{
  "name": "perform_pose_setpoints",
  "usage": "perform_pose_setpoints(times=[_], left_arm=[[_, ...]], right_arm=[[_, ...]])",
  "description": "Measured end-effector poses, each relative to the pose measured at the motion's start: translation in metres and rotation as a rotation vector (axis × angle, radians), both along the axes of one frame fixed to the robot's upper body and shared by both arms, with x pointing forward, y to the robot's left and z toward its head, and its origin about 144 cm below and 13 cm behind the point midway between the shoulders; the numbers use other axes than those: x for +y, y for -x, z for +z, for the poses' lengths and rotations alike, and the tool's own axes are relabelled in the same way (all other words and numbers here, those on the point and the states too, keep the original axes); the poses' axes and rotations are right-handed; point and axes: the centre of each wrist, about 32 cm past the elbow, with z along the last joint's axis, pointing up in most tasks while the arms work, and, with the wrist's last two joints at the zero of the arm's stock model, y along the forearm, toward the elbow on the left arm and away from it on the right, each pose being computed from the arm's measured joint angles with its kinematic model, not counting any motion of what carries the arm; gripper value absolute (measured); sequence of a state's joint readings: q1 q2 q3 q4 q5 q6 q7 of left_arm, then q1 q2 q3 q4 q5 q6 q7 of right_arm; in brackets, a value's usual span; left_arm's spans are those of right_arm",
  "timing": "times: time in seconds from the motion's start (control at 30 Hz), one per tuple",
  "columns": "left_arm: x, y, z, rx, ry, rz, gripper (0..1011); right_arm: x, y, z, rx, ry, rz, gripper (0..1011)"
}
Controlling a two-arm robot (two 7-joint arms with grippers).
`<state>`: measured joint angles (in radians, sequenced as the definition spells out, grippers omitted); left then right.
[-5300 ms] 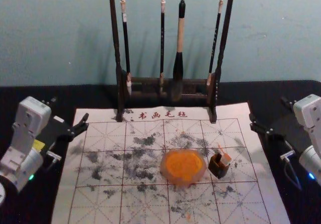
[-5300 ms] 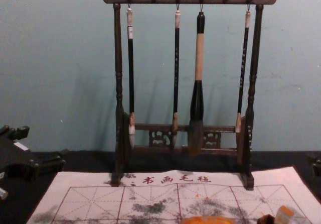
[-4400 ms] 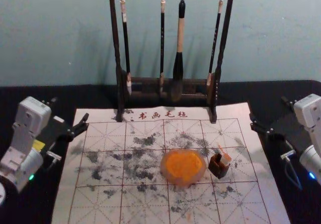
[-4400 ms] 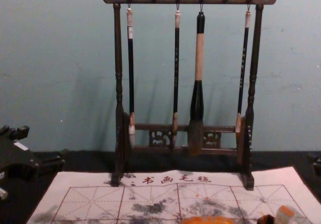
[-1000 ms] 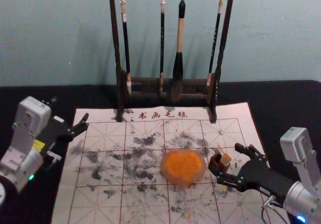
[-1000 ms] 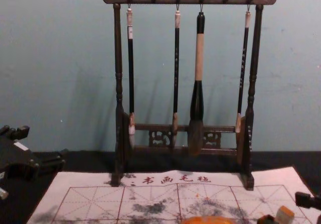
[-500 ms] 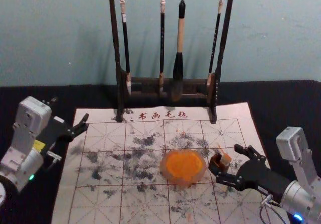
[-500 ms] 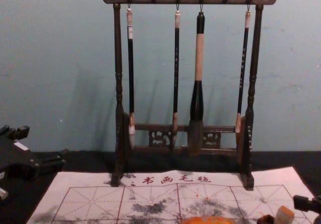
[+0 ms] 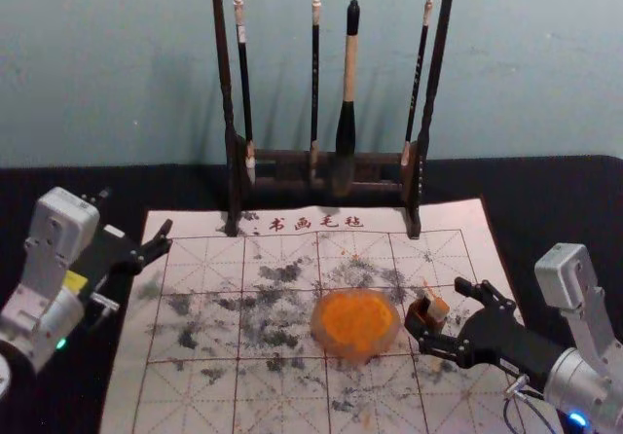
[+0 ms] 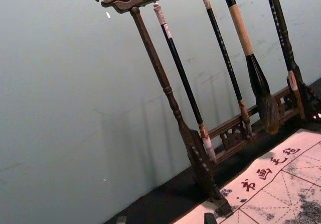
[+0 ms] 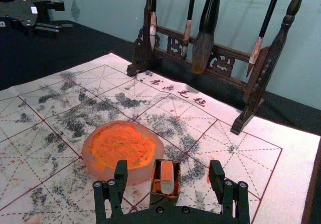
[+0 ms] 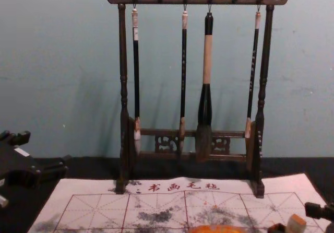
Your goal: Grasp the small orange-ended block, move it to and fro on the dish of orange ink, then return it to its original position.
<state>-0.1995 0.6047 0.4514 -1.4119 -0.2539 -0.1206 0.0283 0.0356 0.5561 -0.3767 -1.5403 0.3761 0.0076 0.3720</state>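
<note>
"Where's the right gripper [image 9: 437, 304] from where you're standing?"

"Low over the right part of the ink-stained mat [image 9: 195, 395], reaching in toward the brown holder [image 11: 159, 202]. Its two fingers are spread wide, one on either side."

"Has it got hold of the orange-ended block [image 11: 167, 176]?"

"No, nothing's gripped. Look at the right wrist view: the block pokes up out of the holder between the fingers, with a gap on each side of it. Its orange end is uppermost."

"And one finger against the holder?"

"The near one passes in front of the holder's side from up here. I can't tell whether they touch."

"What about the dish of orange ink [image 9: 355, 324]?"

"Just past the fingertips, over to the robot's left of the holder, near it. The ink spreads over most of the top, with a pale rim around it."

"The rack [image 9: 421, 186] is farther off?"

"Yes, well beyond the gripper at the mat's far edge, against the wall side, four brushes hanging from it."

"And the left gripper [image 9: 136, 212]?"

"Parked well apart from the right one, by the mat's left edge. Its fingers stand apart, with nothing between them."
</note>
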Motion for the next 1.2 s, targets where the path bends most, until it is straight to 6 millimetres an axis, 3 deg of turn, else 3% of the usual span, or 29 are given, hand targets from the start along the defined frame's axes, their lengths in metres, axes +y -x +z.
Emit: perform_pose_setpoints(times=[0.2,0.5,0.9,1.0,1.1,1.2], left_arm=[[0.0,0.0,0.0,0.0,0.0,0.0,1001],[0.0,0.0,0.0,0.0,0.0,0.0,1001],[0.0,0.0,0.0,0.0,0.0,0.0,1001],[0.0,0.0,0.0,0.0,0.0,0.0,1001],[0.0,0.0,0.0,0.0,0.0,0.0,1001],[0.0,0.0,0.0,0.0,0.0,0.0,1001]], right_arm=[[-0.0001,0.0002,-0.0002,0.001,0.0,0.0,996],[0.0,0.0005,-0.0002,0.001,0.0,0.001,799],[0.0,0.0005,-0.0001,0.0,-0.001,0.001,386],[0.0,0.0006,-0.0001,0.0,-0.001,0.001,330],[0.0,0.0006,-0.0001,0.0,-0.001,0.001,188],[0.0,0.0005,-0.0001,0.0,-0.001,0.001,135]])
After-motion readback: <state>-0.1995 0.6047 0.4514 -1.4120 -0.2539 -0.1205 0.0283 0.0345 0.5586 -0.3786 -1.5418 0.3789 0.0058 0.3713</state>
